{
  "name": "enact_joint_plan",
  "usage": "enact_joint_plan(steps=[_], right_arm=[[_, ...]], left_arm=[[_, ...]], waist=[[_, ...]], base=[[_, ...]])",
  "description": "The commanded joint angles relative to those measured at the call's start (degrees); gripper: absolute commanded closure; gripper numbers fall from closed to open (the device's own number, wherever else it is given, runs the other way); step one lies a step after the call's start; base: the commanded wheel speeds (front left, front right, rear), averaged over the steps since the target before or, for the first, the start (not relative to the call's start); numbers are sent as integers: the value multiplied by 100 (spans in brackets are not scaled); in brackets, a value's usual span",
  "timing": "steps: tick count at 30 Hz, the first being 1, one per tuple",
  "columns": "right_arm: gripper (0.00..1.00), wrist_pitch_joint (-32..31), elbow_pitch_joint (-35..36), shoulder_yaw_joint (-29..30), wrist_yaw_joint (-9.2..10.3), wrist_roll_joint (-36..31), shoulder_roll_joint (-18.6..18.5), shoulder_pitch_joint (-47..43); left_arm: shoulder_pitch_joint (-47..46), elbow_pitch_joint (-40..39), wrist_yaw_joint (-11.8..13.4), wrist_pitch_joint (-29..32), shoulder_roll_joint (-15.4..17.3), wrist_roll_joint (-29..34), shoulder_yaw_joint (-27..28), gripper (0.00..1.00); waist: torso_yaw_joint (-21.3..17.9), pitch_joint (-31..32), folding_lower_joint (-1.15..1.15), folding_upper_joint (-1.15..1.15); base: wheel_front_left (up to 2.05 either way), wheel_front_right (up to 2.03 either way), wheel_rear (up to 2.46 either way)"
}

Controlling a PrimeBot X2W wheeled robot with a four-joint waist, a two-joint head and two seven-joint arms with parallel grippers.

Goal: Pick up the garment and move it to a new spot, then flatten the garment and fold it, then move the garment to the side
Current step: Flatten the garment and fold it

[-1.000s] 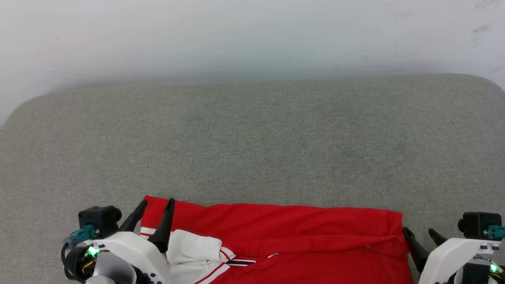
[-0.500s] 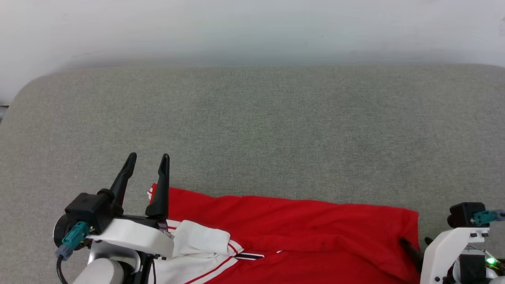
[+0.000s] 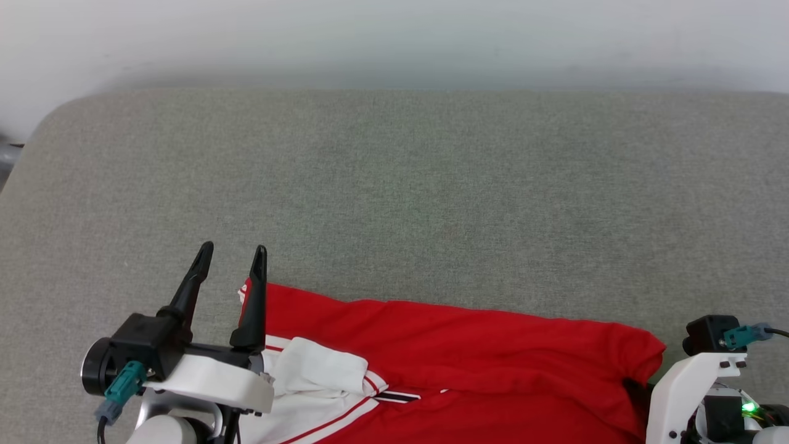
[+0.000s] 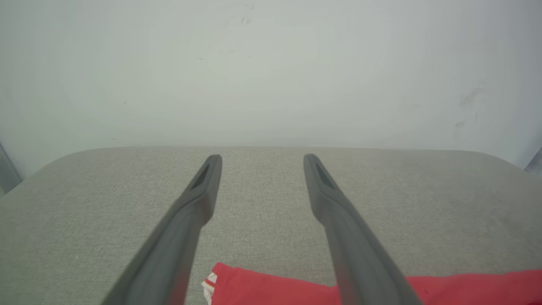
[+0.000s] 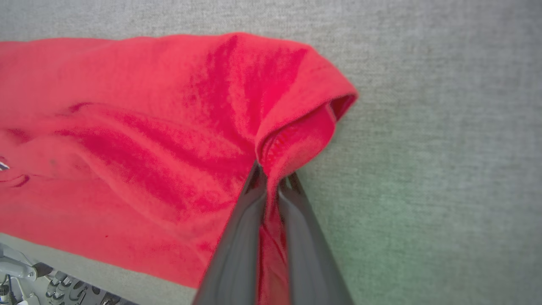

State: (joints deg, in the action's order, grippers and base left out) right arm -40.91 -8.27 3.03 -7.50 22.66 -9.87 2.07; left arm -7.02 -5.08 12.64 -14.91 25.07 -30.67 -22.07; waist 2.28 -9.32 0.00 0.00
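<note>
open cushion beyond garment; wall behind.

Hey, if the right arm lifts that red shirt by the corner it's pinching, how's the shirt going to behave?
Probably floppy: the garment bunches into folds at the right gripper, so it should drape and trail. Likely light, being thin cloth. It may drag rather than slide on the textured grey cushion.

The head view looks forward and down over the grey fabric surface, with a pale wall along its top edge. The left wrist view runs low along the left pincer toward that wall. The right wrist view sits close above the garment corner at the head view's lower right.
</note>
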Motion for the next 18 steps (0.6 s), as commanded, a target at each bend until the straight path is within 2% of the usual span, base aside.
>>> enact_joint_plan(steps=[1, 9, 18], right_arm=[[100, -9, -49, -12, 3, -22, -20, -33], [100, -67, 139, 504, 5, -57, -207, -11], [100, -458, 340, 1817, 4, -124, -121, -144]], left_arm=[[56, 9, 4, -38, 26, 76, 5, 0], [258, -3, 53, -33, 67, 187, -38, 0], [401, 5, 143, -23, 23, 184, -87, 0]], waist=[[-37, 70, 0, 0], [-153, 301, 0, 0], [-191, 428, 0, 0]], base=[[0, 0, 0], [0, 0, 0], [0, 0, 0]])
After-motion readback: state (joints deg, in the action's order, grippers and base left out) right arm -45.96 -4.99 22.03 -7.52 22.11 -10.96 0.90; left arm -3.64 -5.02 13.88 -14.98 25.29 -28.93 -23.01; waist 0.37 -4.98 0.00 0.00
